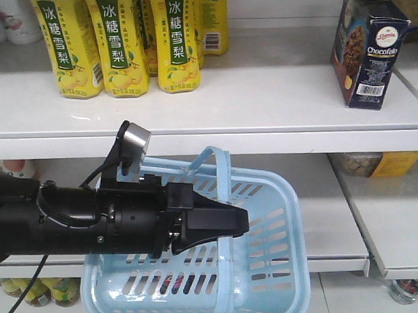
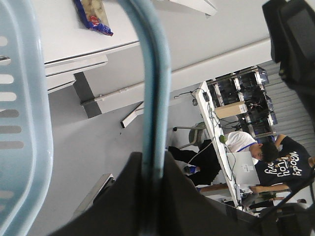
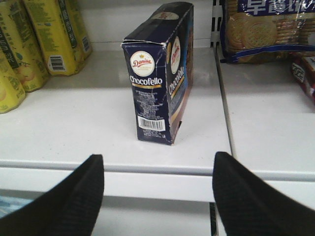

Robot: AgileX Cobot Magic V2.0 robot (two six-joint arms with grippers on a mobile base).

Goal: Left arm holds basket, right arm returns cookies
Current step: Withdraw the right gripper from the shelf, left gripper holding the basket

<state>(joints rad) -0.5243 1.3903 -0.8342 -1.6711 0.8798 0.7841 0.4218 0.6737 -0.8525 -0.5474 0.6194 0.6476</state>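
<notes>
Fingers (image 3: 69,196) spread, one cookies (image 3: 160,73), three bottles (image 1: 124,42)

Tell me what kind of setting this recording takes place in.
Most likely a mock shop aisle set up inside a lab: white shelves stocked with yellow drink bottles and a Chocofello cookie box, plus a blue shopping basket held by the left gripper. The left wrist view shows people at desks behind.

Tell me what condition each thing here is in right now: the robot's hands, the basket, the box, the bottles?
left gripper: shut on the basket's handle
right gripper: open, holding nothing, facing the shelf
basket: appears empty, hanging from its handle
cookies: upright on the shelf, top corner dented
yellow bottles: upright in a row on the shelf
biscuit packet: on the neighbouring shelf, sealed
</notes>
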